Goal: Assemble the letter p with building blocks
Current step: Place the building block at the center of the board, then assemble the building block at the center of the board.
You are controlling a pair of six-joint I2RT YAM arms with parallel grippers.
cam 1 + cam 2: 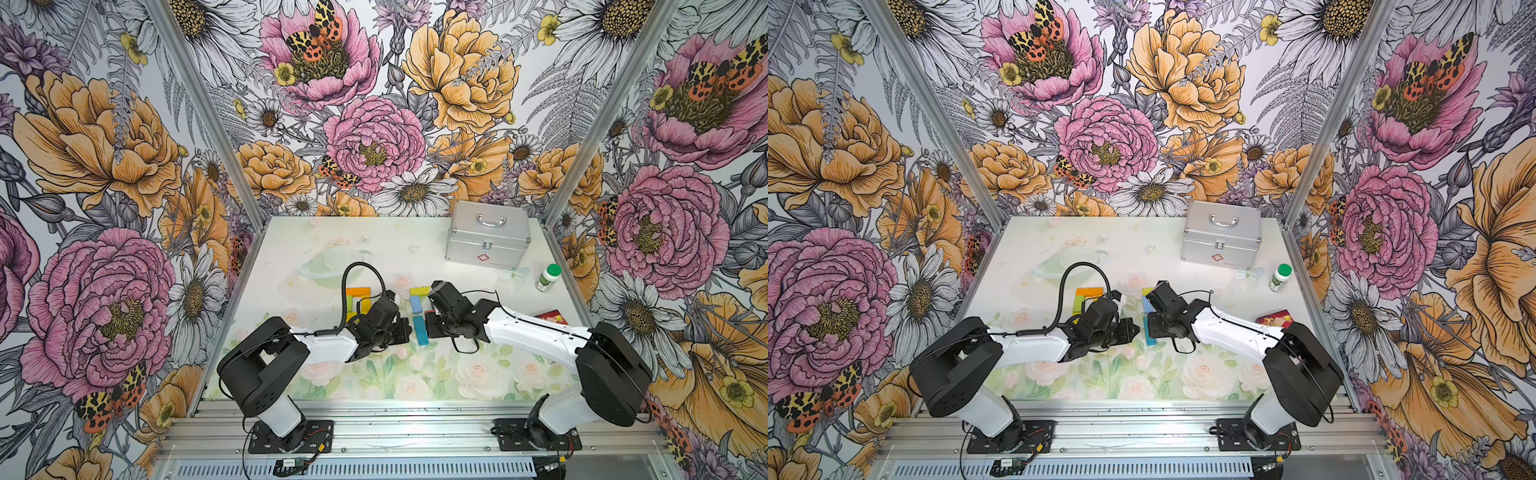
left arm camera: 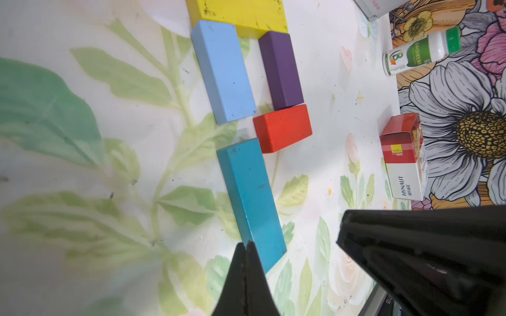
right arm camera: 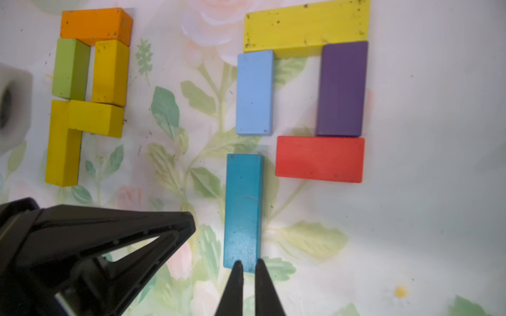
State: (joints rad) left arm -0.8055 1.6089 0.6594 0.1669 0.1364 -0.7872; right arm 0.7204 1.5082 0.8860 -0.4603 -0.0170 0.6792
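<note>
Blocks in five colours lie near the middle of the worktop (image 1: pixel 374 245), set edge to edge so they read as a P. The yellow block (image 3: pixel 306 27) is the top bar, the light blue block (image 3: pixel 254 93) and purple block (image 3: pixel 342 89) are the loop's sides, the red block (image 3: pixel 319 158) closes it, and the blue block (image 3: pixel 242 210) is the stem toward the near edge. A small gap and slight offset separate the stem from the light blue one. The left gripper (image 2: pixel 245 247) has its fingers pressed together; the right gripper (image 3: pixel 247 262) shows only a sliver between its own. Neither holds anything. Both tips sit at the stem's near end, probably to nudge it into line. A smaller P topped by an orange block (image 3: pixel 94 23) lies toward the left edge.
</note>
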